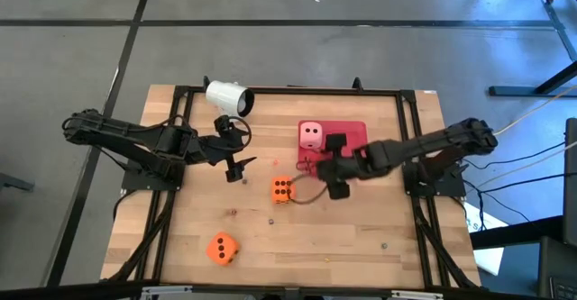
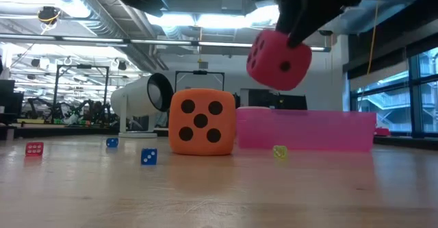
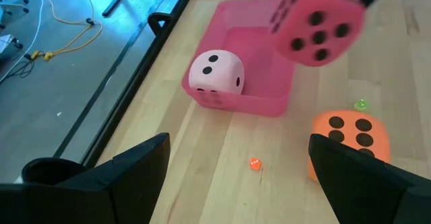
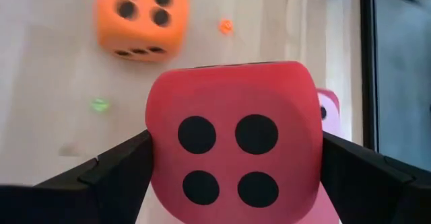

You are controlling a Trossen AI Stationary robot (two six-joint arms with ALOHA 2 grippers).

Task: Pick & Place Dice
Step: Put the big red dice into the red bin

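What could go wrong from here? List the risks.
1. The right gripper holds the red die in the air beside the red tray; released early, it may land on the table.
2. The pink die already fills one tray corner, so the red one could bounce off it.

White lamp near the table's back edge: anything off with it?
No. The white cylindrical lamp stands upright on its base, its head facing across the table. Also normal: the right gripper holds the red foam die up off the table.
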